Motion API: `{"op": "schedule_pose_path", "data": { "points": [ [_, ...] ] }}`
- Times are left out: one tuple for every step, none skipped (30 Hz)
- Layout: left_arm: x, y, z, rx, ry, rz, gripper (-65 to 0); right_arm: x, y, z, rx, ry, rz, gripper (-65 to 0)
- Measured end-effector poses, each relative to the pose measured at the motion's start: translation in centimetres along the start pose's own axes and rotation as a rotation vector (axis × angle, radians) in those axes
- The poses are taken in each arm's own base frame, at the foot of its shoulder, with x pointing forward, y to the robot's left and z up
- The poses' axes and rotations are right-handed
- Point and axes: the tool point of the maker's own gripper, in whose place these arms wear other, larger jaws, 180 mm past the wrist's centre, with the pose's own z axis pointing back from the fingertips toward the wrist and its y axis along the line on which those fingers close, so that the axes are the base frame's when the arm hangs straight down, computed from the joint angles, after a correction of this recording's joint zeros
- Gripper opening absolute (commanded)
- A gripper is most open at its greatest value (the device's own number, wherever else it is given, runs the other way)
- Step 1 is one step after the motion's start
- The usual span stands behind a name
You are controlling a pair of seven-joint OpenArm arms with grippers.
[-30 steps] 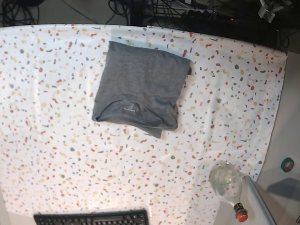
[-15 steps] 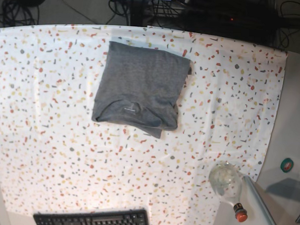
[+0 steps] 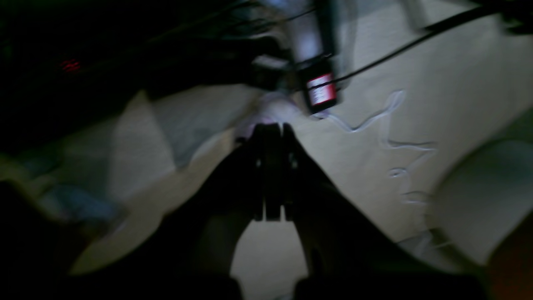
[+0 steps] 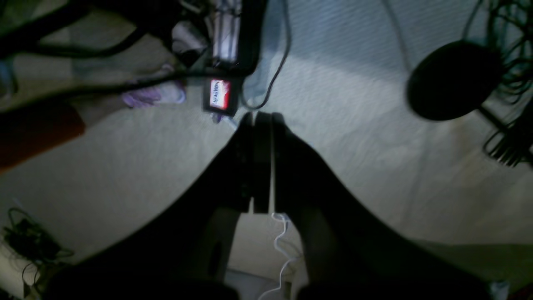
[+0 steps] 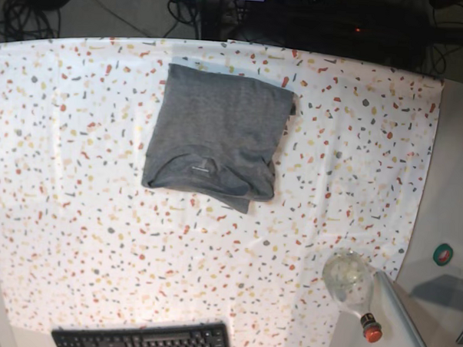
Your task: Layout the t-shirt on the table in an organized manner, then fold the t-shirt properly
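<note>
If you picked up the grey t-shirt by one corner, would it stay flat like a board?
Probably not. The t-shirt looks like soft knit cloth, folded in layers with rumpled edges, so it would likely droop and unfold. It seems light. On the table cloth it might drag rather than slide.

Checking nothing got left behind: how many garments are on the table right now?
1. The t-shirt lies folded on the table, toward its far edge near the middle. Nothing else shows, though a piece under it would be hidden.

Base looks straight down; both wrist cameras face the floor.
</note>
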Motion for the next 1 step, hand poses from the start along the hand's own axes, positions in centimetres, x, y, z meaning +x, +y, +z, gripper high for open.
{"op": "schedule_pose_path", "data": {
  "points": [
    [0.71,0.16,-0.23,0.004,-0.009,-0.002,-65.0,0.19,-0.15,-0.03,-0.001,-0.003,0.001,-65.0]
  ]
}}
